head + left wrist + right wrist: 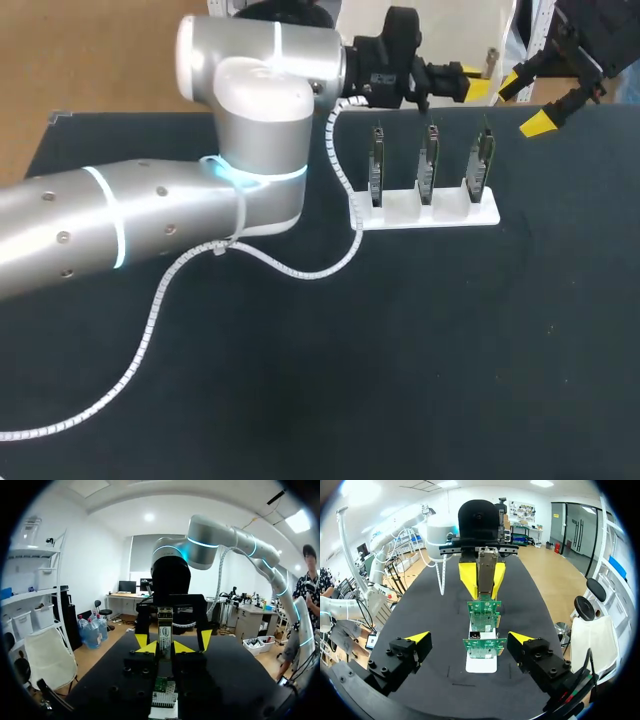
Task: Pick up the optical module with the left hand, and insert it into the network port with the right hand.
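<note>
The optical module (165,630), a slim metal bar with a label, stands upright between the yellow tips of my left gripper (165,648), which is shut on it. In the head view that gripper (476,84) hangs above the far end of the white rack (400,208). The rack holds three upright green circuit boards (428,160). My right gripper (527,101) faces the left one from the right, open wide. In the right wrist view its fingers (418,638) spread to either side of the boards (484,647), with the module (486,570) ahead beyond them.
A white ribbed cable (150,320) from my left arm trails across the black table (420,350) and past the rack's left end. The left arm's large silver elbow (255,120) stands over the table's left half.
</note>
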Controlling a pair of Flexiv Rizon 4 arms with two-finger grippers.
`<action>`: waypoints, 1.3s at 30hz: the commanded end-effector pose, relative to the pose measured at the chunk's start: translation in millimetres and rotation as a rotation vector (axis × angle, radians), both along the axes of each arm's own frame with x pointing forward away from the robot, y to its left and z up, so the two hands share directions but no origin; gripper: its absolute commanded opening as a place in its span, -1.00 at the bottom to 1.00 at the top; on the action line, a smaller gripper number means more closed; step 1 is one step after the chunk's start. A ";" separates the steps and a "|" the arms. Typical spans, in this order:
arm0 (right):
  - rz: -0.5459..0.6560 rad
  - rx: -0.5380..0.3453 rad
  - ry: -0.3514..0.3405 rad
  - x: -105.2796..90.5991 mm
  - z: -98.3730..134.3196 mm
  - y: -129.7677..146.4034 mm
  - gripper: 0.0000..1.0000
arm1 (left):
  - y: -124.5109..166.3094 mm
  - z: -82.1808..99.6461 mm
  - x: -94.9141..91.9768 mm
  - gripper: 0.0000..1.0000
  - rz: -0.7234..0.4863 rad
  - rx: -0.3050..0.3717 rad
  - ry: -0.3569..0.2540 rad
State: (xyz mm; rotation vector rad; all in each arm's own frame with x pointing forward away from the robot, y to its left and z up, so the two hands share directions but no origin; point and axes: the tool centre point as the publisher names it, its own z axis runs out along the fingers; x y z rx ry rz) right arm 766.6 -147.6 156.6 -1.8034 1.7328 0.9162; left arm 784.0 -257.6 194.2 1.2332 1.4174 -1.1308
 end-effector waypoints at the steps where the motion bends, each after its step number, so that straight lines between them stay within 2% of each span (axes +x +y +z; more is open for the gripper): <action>1: -0.005 -0.001 -0.005 -2.8 -0.2 0.5 1.00 | -4.4 -7.3 4.4 -1.00 -0.014 -0.021 0.020; 8: -0.005 -0.001 -0.005 -2.8 -0.2 0.5 1.00 | -8.7 -17.1 2.1 -1.00 -0.025 -0.028 0.047; 39: -0.005 -0.001 -0.005 -2.8 -0.2 0.5 1.00 | -14.2 -36.2 -9.4 -1.00 -0.020 -0.029 0.041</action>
